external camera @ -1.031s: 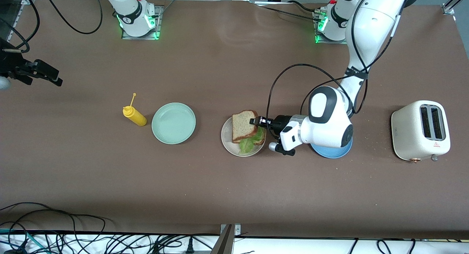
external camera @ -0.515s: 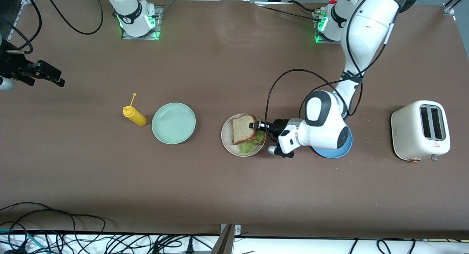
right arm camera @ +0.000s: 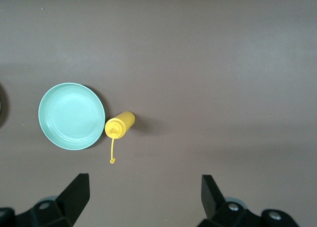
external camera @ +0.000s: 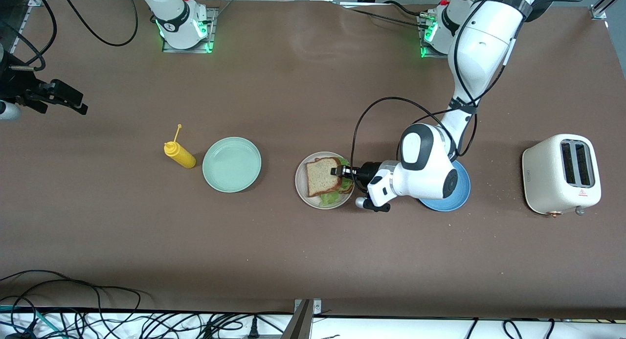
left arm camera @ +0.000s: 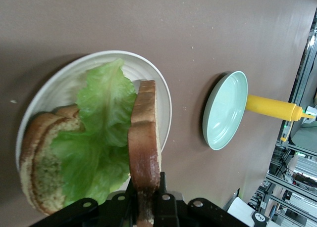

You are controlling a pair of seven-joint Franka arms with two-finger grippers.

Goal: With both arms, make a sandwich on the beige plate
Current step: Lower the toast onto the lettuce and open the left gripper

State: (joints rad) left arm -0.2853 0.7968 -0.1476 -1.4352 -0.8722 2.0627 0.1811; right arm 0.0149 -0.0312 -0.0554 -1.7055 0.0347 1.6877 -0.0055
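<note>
The left gripper (external camera: 336, 171) reaches low over the beige plate (external camera: 301, 186), and its 2 fingers (left arm camera: 161, 200) are pinched on the crust edge of the top bread slice (external camera: 322, 175), jaws nearly closed with the slice between them. In the left wrist view that slice (left arm camera: 145, 133) stands tilted on edge above the lettuce leaf (left arm camera: 101, 138), its free end pointing away from the gripper, not lying flat. The lettuce is spread over the bottom bread slice (left arm camera: 42, 162), which lies flat on the plate (left arm camera: 59, 83). So the sandwich (external camera: 326, 180) is on the beige plate, with its top slice held and tilted.

The beige plate sits about mid-table. Beside it, toward the left arm's end of the table, is a blue plate (external camera: 462, 192), partly covered by the left arm's wrist, and a white toaster (external camera: 561, 174) stands near that end. Toward the right arm's end, a mint-green plate (external camera: 232, 164) lies beside the beige one, and a yellow squeeze bottle (external camera: 180, 154) lies just beside the mint-green plate.

The right gripper (external camera: 58, 98) waits in the air over the right arm's end of the table, its 2 fingers (right arm camera: 74, 195) spread wide and holding nothing
</note>
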